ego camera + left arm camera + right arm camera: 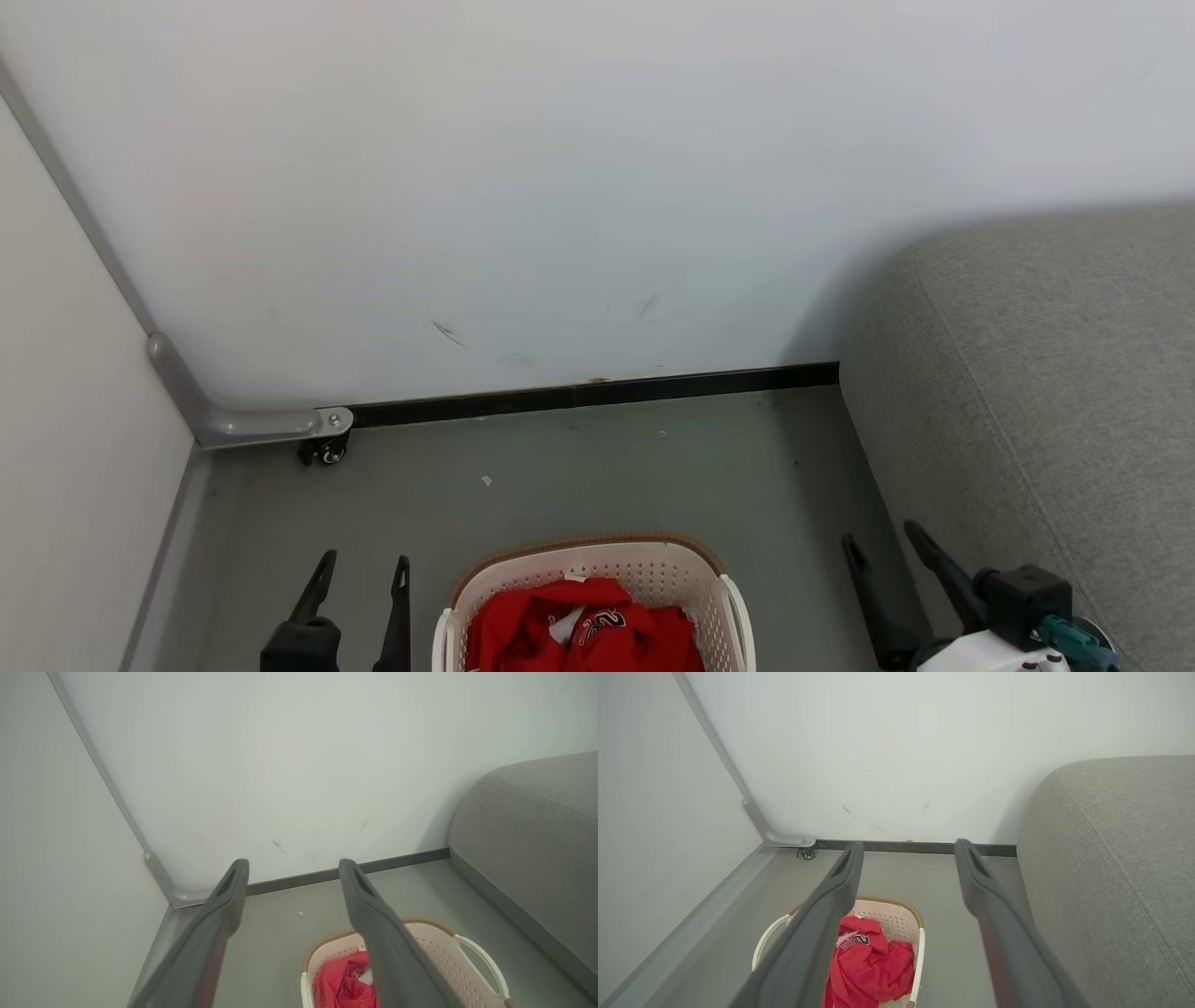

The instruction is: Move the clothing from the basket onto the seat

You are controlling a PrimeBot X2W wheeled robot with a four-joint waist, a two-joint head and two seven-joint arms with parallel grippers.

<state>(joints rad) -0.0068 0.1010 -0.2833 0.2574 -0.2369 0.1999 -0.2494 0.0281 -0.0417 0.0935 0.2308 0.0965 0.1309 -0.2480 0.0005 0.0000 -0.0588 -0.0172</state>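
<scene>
Time to reach down for the clothes

Go down into the basket (597,543), on the floor (607,467) in front of the wall (560,187). Aim for the clothes (579,625), the red heap inside with a black and white number on top. Pick the high, puffy part in the middle. Keep off the brown rim and the sides full of holes, so as not to tip or drag the basket. Come straight down from above, then pinch a thick fold, not a thin edge. Lift well over the rim before swinging right. Let go over the seat (1046,392), big and grey, just to the right of the basket. Likely best done with the right gripper (879,537), nearer the seat; only a guess.

For the left gripper (364,569): 2 dark fingers spread wide, holding nothing, touching nothing, up in the air just left of the basket. For the right gripper: spread wide too, empty, between the basket and the seat. Close by the seat's side; touching it or not, hard to tell. No need to open more. Shut only once down in the cloth
</scene>
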